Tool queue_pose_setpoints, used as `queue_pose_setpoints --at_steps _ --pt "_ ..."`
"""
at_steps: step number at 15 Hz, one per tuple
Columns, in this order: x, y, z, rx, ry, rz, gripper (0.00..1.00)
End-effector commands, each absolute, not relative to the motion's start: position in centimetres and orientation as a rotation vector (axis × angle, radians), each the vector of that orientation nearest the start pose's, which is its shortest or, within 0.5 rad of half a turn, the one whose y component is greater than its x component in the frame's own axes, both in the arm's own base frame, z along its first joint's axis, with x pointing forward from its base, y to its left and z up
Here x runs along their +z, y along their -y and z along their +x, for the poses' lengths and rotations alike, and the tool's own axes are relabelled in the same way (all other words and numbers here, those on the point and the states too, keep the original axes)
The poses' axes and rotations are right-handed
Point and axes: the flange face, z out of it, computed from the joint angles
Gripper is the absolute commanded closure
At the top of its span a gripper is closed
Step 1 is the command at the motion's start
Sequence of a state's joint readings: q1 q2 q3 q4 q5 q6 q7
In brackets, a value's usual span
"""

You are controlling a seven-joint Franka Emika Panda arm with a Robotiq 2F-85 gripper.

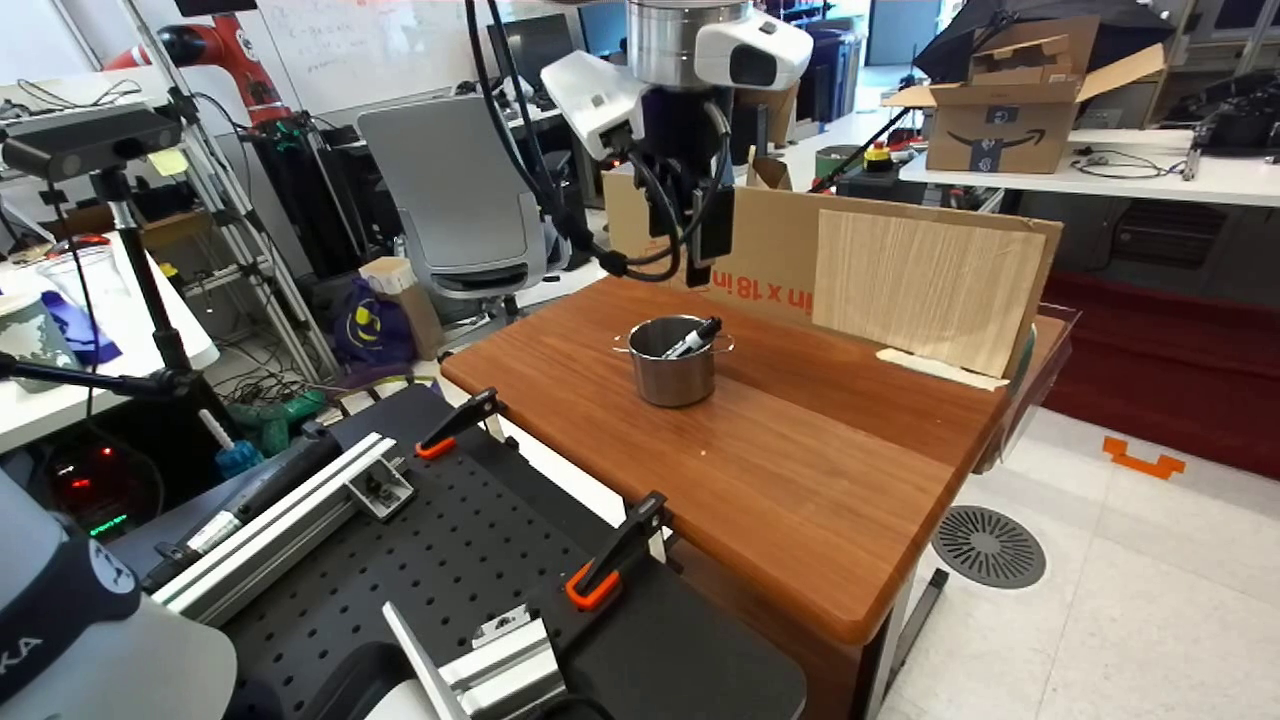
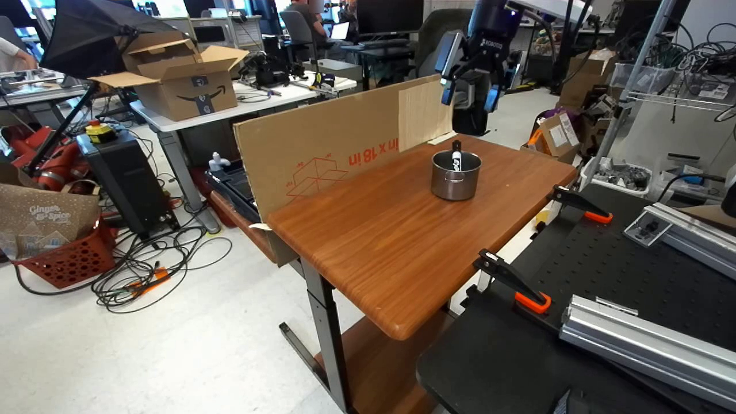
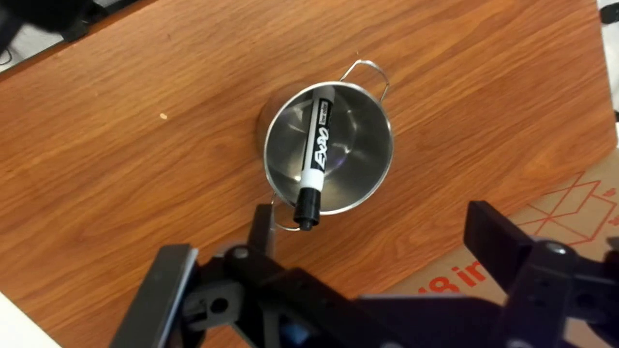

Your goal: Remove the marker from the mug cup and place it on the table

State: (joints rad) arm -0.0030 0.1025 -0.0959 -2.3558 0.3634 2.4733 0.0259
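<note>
"While the gripper [image 2: 469, 98] hangs above the table [image 1: 800, 500], can you tell what it has hold of?"

"Just air; its fingers [image 3: 491, 237] are released and spread wide, one at the left and one at the right of the wrist view, with a broad gap between the tips; both exterior views show them raised over the table, apart from the mug cup [image 1: 675, 385]."

"And the marker [image 3: 319, 140]; where is that?"

"In the mug cup, leaning rather than lying flat; its pale end sits down inside the metal wall, while the black cap [image 3: 307, 205] juts up over the rim on the far side, toward the cardboard panel [image 2: 345, 132]; in the wrist view that cap shows between the two fingers, closer to the left one; EXPO runs in white along the barrel."

"So the mug cup is upright?"

"Upright, yes; in an exterior view it stands toward the left of the table, with a pale wood-grain sheet [image 1: 930, 290] on the panel, far and to its right; near and left of the table lies a black bench [image 1: 450, 530], where two orange-tipped clamps [image 1: 622, 545] sit along the edge facing the table."
</note>
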Motion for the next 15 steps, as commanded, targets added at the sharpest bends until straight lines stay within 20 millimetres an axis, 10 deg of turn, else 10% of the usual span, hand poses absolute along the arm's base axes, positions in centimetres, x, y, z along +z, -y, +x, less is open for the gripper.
queue_pose_setpoints --at_steps 1,15 --pt "27.4 6.0 51.5 -0.097 -0.719 -2.893 0.00" --pt "22.6 5.8 53.2 -0.041 -0.901 -2.987 0.00"
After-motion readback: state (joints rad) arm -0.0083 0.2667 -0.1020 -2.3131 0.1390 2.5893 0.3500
